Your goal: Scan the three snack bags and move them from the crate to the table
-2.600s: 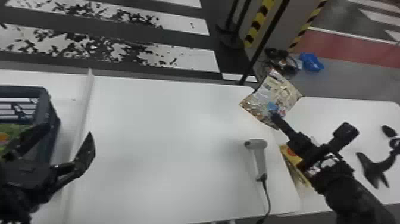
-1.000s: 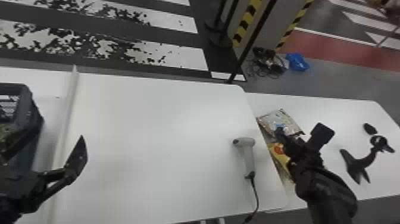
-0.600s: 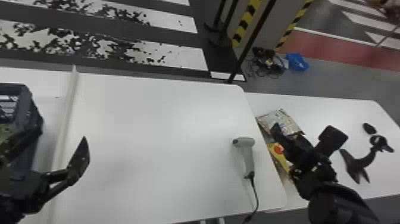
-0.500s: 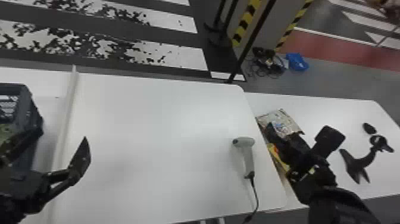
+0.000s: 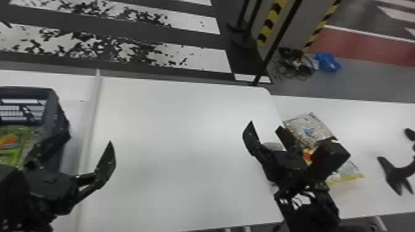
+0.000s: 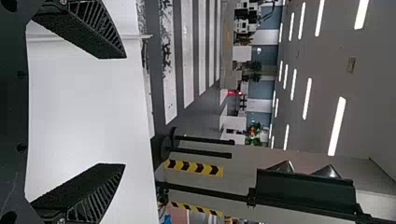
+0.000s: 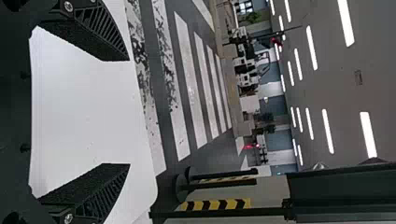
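The left gripper (image 5: 85,138) is on the left, by the near right part of the dark crate (image 5: 58,118). Its two black fingers are spread wide, with nothing between them. A green snack bag (image 5: 20,146) with a bit of orange on it lies in the crate.

The right gripper (image 5: 265,125) is over the right side of the big white table (image 5: 179,145). Its fingers are wide apart too, and it holds nothing. The gray top of the scanner (image 5: 273,146) peeks out between them, and the arm hides the rest.

Two more bags lie to the right, past the big table's edge, on the white side table (image 5: 376,120). The silvery bag (image 5: 312,131) is farther away. The yellow bag (image 5: 345,177) is nearer, partly hidden by the right arm. A black stand (image 5: 396,174) is farther right.
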Robot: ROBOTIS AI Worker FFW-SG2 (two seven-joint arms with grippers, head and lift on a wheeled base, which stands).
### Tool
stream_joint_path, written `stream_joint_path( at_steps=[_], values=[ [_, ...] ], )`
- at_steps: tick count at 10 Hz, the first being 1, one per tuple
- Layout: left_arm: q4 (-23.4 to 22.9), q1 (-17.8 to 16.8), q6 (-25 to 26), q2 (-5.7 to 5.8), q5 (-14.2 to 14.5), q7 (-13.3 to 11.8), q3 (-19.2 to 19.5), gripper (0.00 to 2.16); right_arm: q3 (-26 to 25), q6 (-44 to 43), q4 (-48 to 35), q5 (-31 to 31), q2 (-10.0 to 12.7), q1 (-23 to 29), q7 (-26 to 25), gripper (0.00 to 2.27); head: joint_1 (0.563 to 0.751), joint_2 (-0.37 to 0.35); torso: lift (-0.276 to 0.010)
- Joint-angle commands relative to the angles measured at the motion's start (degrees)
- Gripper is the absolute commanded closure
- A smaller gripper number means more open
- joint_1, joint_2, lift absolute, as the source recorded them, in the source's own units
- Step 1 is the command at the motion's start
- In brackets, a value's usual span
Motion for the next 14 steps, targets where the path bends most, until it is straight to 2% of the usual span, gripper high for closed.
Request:
stream_joint_path(
  at_steps=[1, 3, 4, 7, 9, 11, 12, 13, 14],
  values=[
    [0.0, 0.3, 0.0, 0.06, 0.1, 0.0, 0.1, 0.03, 5.5, -7.0, 0.1, 3.4, 1.0, 2.2, -0.2, 0.08, 0.695, -0.205, -0.062],
    [0.0, 0.9, -0.4, -0.03, 0.2, 0.0, 0.0, 0.03, 10.8, -15.8, 0.4, 8.0, 1.0, 6.0, -1.9, 0.08, 0.695, -0.129, -0.062],
    [-0.2, 1.0, -0.9, -0.03, 0.3, 0.3, 0.0, 0.03, 12.4, -20.2, 1.6, 9.6, 0.9, 7.8, -2.4, 0.08, 0.695, -0.117, -0.062],
    [-1.3, 3.2, -4.4, -0.21, 2.3, 2.8, 1.4, 0.03, 14.5, -25.6, 4.9, 12.1, 0.2, 9.1, -3.6, 0.08, 0.695, -0.053, -0.062],
    [-4.5, 5.1, -4.2, -0.30, 4.3, 2.8, 5.2, 0.03, 14.4, -23.9, 5.8, 13.4, 0.2, 7.8, -4.0, 0.08, 0.695, -0.029, -0.062],
    [-7.0, 5.8, -3.7, -0.47, 8.0, 1.8, 12.6, 0.03, 14.2, -23.3, 6.0, 14.0, 0.0, 7.6, -4.0, 0.09, 0.695, 0.014, -0.062],
    [-6.8, 5.0, -1.8, -0.56, 10.7, 1.3, 16.6, 0.03, 14.0, -23.3, 6.0, 14.0, -0.1, 7.9, -4.0, 0.09, 0.695, 0.057, -0.062],
    [-6.5, 3.5, 2.5, -0.65, 12.5, 1.1, 20.0, 0.03, 14.1, -23.5, 6.2, 14.1, -0.1, 8.0, -4.0, 0.09, 0.695, 0.108, -0.062],
    [-6.5, 0.2, 12.7, -0.65, 13.5, 3.1, 22.1, 0.03, 14.1, -23.5, 6.2, 14.1, -0.3, 8.0, -4.0, 0.09, 0.695, 0.157, -0.062]
  ],
)
